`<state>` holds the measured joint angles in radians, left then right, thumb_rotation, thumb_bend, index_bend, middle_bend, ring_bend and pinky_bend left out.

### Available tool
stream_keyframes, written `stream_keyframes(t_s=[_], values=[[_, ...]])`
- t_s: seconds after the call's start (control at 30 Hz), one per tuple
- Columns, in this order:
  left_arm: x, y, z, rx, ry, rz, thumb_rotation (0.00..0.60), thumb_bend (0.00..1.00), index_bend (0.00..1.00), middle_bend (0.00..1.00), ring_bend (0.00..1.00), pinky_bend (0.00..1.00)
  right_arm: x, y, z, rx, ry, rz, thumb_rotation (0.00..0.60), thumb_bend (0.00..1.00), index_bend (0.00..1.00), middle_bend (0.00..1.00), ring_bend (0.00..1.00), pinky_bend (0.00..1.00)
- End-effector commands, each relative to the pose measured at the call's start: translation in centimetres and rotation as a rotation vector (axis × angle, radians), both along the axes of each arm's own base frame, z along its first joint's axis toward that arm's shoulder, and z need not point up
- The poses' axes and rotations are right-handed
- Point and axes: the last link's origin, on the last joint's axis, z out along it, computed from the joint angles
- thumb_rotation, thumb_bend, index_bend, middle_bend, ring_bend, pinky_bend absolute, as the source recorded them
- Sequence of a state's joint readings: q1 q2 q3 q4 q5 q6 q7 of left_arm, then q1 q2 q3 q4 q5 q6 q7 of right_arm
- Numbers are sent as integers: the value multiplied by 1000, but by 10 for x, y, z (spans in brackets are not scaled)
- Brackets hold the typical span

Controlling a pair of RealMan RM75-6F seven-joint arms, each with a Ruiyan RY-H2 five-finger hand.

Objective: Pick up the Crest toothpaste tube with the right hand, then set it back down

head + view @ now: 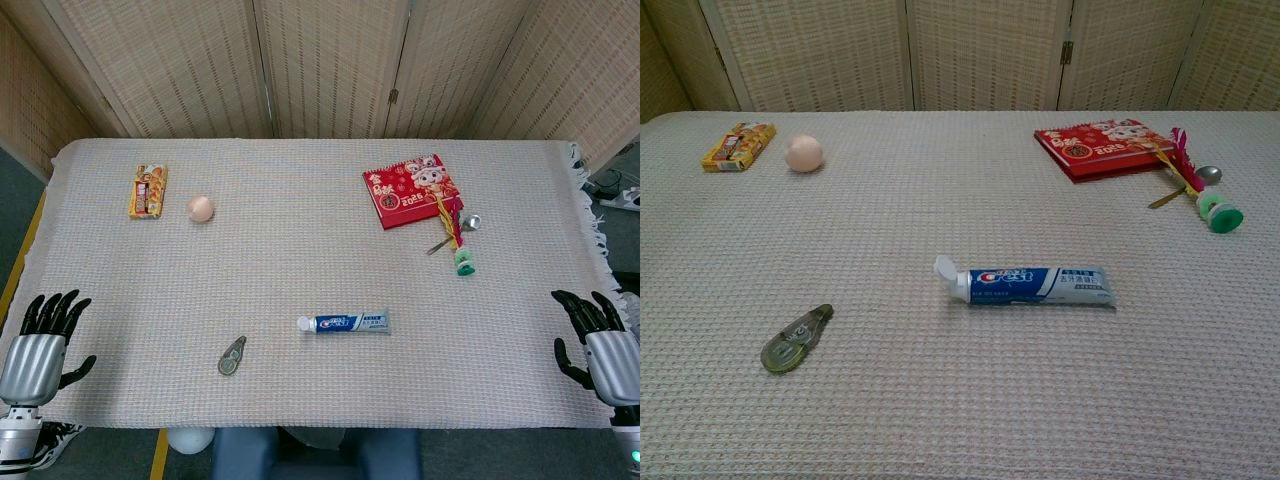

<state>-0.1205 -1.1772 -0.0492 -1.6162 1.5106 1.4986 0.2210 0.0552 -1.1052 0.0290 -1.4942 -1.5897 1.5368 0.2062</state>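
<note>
left hand (38,350) and right hand (603,345) at near table (300,260) corners, fingers spread, holding nothing; toothpaste (1030,284) flat between, untouched, cap leftward.

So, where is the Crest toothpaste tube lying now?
The Crest toothpaste tube lies flat near the table's front middle, cap pointing left, right of the small correction-tape dispenser.

Far left: yellow snack packet (148,191) beside a pale egg (201,208). Near front, grey-green correction tape dispenser (232,356). Far right, red calendar (411,190), with spoon (457,233) and green-capped tasselled toy (463,258) alongside.
</note>
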Motion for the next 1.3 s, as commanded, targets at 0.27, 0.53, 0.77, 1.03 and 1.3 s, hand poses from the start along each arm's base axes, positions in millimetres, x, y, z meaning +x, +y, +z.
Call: stream_keyframes(t_s=[0.27, 0.53, 0.77, 1.03, 1.3], values=[[-2, 0, -2, 0, 7, 12, 600, 261, 182, 121, 101, 0, 2, -3, -5, 14, 6, 4, 600, 618, 129, 175, 183, 87], [-1, -1, 0, 4, 2, 8, 600, 261, 181, 121, 101, 0, 10, -8, -11, 36, 22, 33, 600, 618, 129, 176, 190, 89], [2, -2, 0, 5, -5, -3, 600, 261, 182, 121, 101, 0, 39, -23, -30, 137, 49, 119, 600, 597, 130, 176, 191, 89], [5, -3, -2, -5, -1, -12, 600, 262, 181, 121, 101, 0, 96, -55, -69, 302, 88, 237, 600, 503, 129, 161, 190, 89], [5, -5, -3, -15, 10, -8, 600, 261, 182, 122, 101, 0, 148, -86, -127, 461, 148, 303, 600, 303, 123, 144, 179, 89]])
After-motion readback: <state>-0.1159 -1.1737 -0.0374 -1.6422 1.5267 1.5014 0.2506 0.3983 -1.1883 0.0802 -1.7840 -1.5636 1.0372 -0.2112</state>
